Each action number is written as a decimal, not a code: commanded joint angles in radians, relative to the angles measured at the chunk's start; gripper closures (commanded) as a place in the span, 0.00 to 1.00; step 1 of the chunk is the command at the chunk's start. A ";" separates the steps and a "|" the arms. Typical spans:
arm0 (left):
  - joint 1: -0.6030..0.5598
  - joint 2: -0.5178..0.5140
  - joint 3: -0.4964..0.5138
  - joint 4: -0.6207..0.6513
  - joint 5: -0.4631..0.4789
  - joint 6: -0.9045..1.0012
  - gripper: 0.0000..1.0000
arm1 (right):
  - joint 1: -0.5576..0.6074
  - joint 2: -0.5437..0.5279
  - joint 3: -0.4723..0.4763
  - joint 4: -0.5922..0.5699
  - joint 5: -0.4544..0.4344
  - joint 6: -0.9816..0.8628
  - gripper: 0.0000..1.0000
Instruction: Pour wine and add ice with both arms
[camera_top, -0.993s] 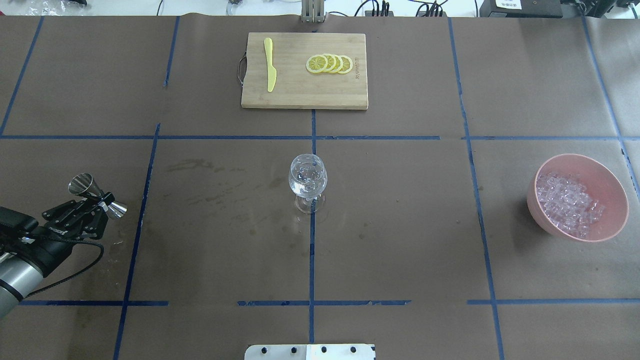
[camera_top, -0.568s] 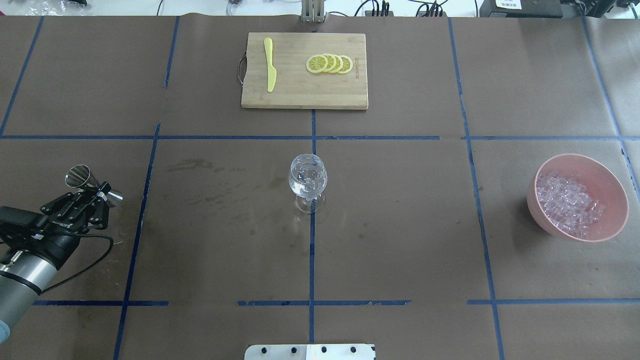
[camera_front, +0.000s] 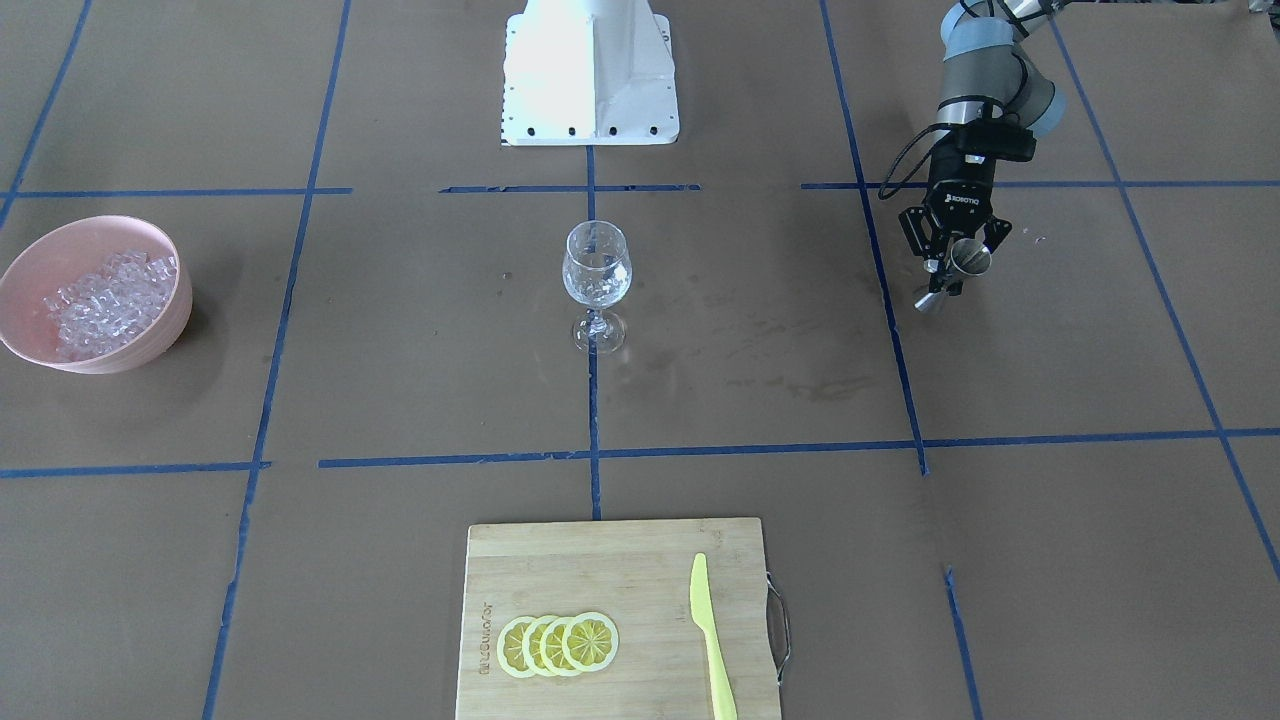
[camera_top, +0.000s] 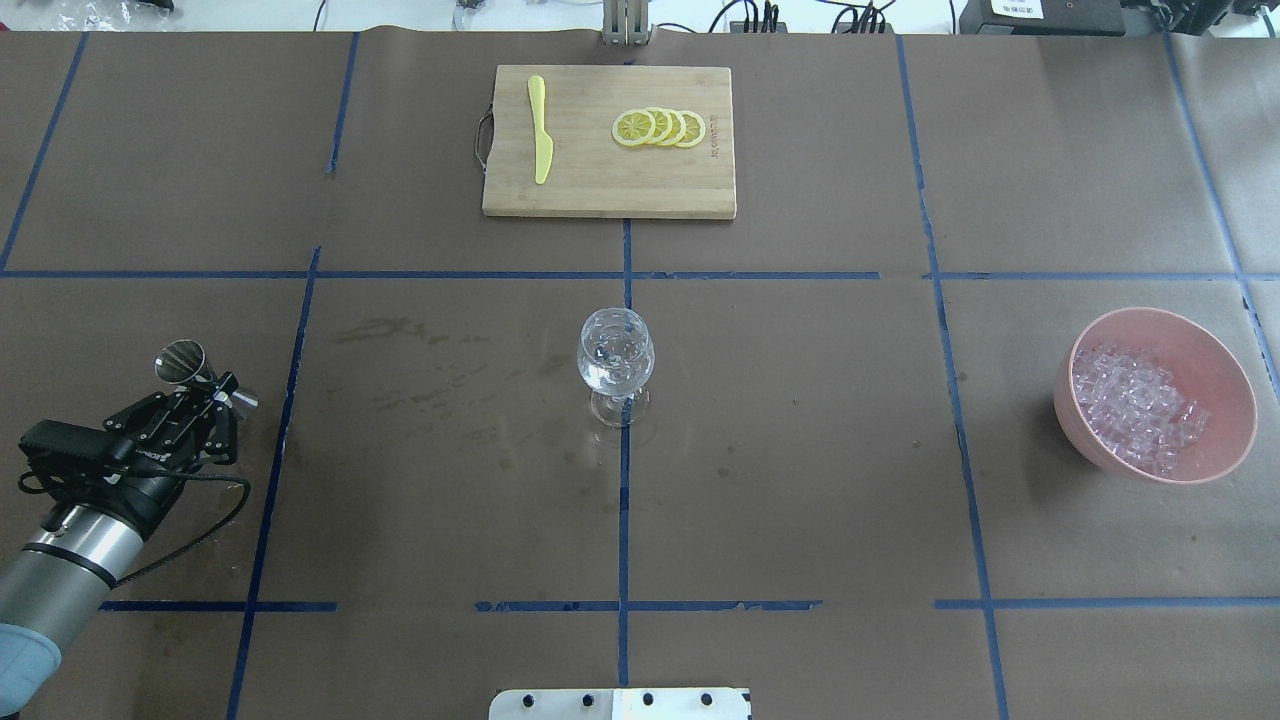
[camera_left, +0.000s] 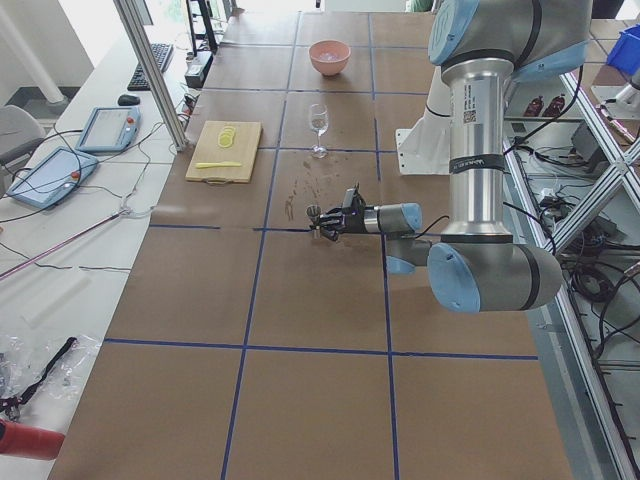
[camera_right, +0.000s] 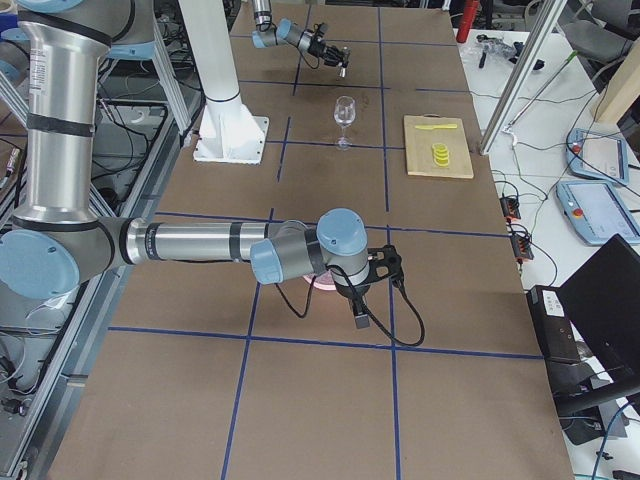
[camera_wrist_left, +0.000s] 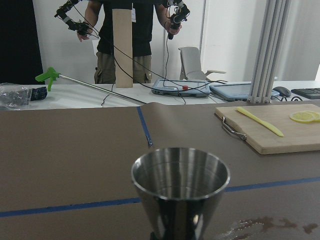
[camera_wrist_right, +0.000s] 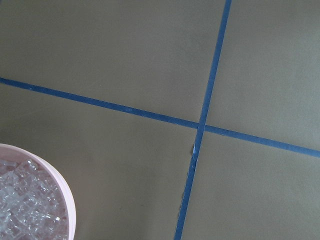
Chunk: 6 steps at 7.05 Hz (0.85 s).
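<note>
Since a second ago your left gripper (camera_top: 200, 395) has swung with its arm a little toward 3 o'clock, and the jigger (camera_top: 190, 368) it carries has turned, so the wide cup's mouth now faces the overhead camera more. The fingers are clamped on the jigger's narrow waist, above the table (camera_top: 800, 520). From the left wrist you see bright bare steel inside the cup (camera_wrist_left: 180, 180); whether any liquid lies in it, you cannot tell.

Take the wine glass (camera_top: 616, 360) as the dial's centre in the overhead view. It stands upright on the blue tape line, with clear glinting shapes in its bowl. The jigger sits at 9 o'clock, well apart. At 3 o'clock the pink bowl (camera_top: 1225, 440) holds the heap of ice (camera_top: 1135, 405). At 12 o'clock the cutting board (camera_top: 600, 190) carries four overlapping lemon slices (camera_top: 660, 127) and a yellow knife (camera_top: 540, 128).

Your right gripper (camera_right: 372, 268) hangs by the bowl; whether its fingers are apart or together, you cannot tell.
</note>
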 joint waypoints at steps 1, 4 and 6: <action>0.004 -0.003 0.019 -0.001 -0.002 0.000 1.00 | 0.000 -0.001 -0.002 0.000 0.000 -0.002 0.00; 0.020 -0.006 0.020 -0.003 -0.003 -0.009 1.00 | 0.000 -0.001 -0.002 0.000 0.000 -0.002 0.00; 0.037 -0.008 0.028 -0.007 -0.002 -0.012 1.00 | 0.000 -0.001 -0.004 0.000 -0.001 -0.002 0.00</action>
